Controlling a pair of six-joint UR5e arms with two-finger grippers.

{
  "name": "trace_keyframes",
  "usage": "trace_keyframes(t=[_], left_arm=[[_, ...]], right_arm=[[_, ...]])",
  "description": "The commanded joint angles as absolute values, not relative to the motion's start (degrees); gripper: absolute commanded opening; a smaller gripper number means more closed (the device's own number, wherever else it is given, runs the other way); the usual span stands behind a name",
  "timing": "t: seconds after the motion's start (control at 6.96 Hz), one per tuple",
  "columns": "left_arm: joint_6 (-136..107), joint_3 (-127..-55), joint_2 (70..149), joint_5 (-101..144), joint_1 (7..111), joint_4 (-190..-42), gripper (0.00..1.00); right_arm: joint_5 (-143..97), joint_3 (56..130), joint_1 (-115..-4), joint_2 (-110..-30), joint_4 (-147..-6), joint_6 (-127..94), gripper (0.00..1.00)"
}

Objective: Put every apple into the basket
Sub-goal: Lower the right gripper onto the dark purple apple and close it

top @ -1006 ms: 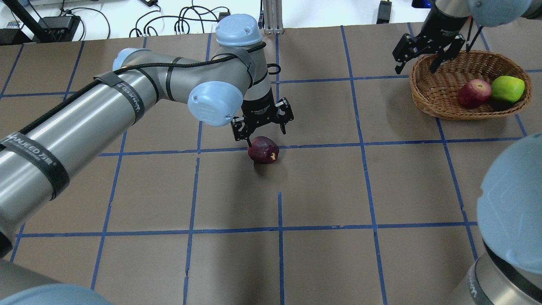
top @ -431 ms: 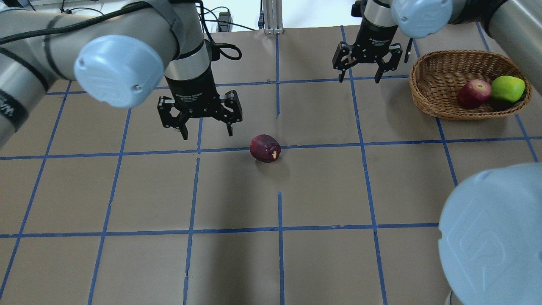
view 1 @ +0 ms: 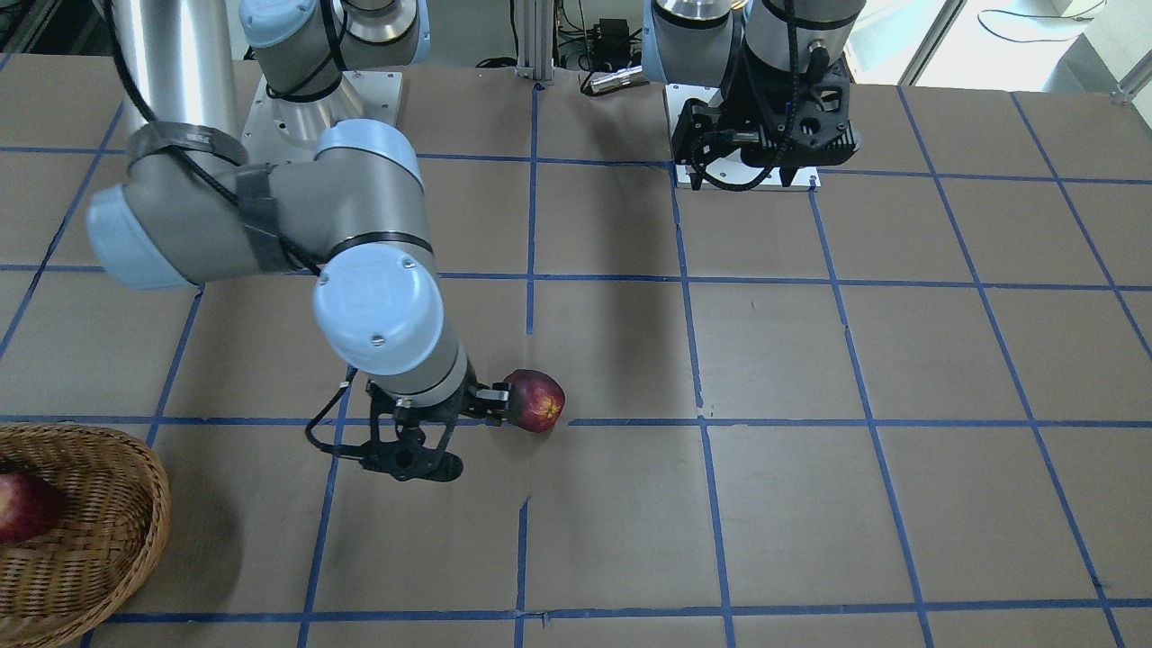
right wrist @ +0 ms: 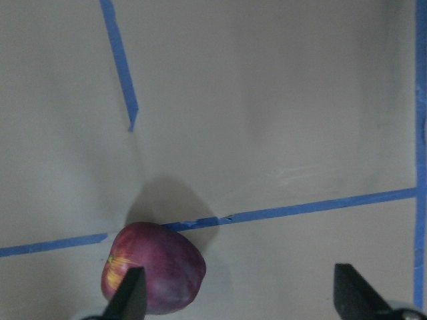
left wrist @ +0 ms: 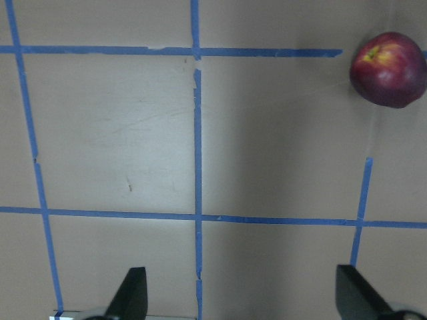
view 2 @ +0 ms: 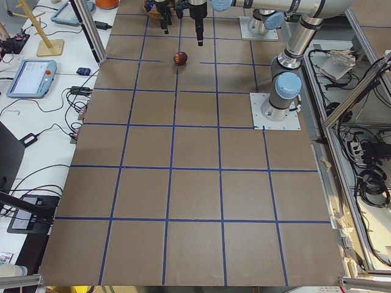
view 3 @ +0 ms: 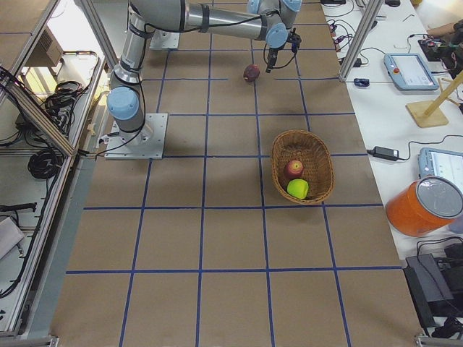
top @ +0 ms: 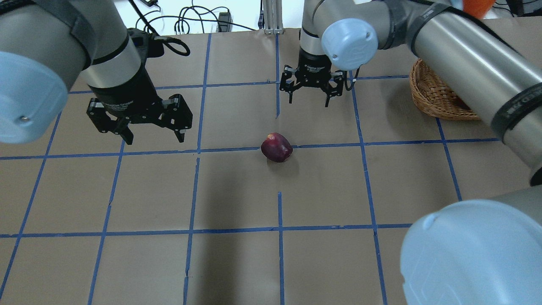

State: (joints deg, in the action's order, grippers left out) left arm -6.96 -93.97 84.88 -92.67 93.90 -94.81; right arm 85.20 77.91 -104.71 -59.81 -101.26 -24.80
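Changeover: pulling the left gripper [top: 154, 139], jaws spread and empty, away to the left of the maroon apple [top: 276, 147]; bringing the right gripper [top: 309, 101], likewise spread, in near its far side. Leaving that apple loose on the table [top: 322, 262], well apart from the basket [top: 427, 93]; probably setting up a right-arm pick.

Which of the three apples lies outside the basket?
The dark maroon apple, alone on the table on a blue tape line. The red apple and the yellow-green apple sit side by side inside the basket.
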Motion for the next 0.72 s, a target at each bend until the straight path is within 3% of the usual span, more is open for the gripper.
trace_keyframes(t=[0.0, 0.57], left_arm=[[-3.4, -92.2, 85.8, -92.5, 89.0, -89.2, 1.0], [-3.7, -90.3, 89.3, -92.5, 90.9, -84.2, 1.0]], right_arm=[[85.2, 84.2, -110.7, -57.7, -114.4, -32.8, 1.0], [81.5, 86.3, -114.1, -58.2, -115.7, -27.7, 1.0]])
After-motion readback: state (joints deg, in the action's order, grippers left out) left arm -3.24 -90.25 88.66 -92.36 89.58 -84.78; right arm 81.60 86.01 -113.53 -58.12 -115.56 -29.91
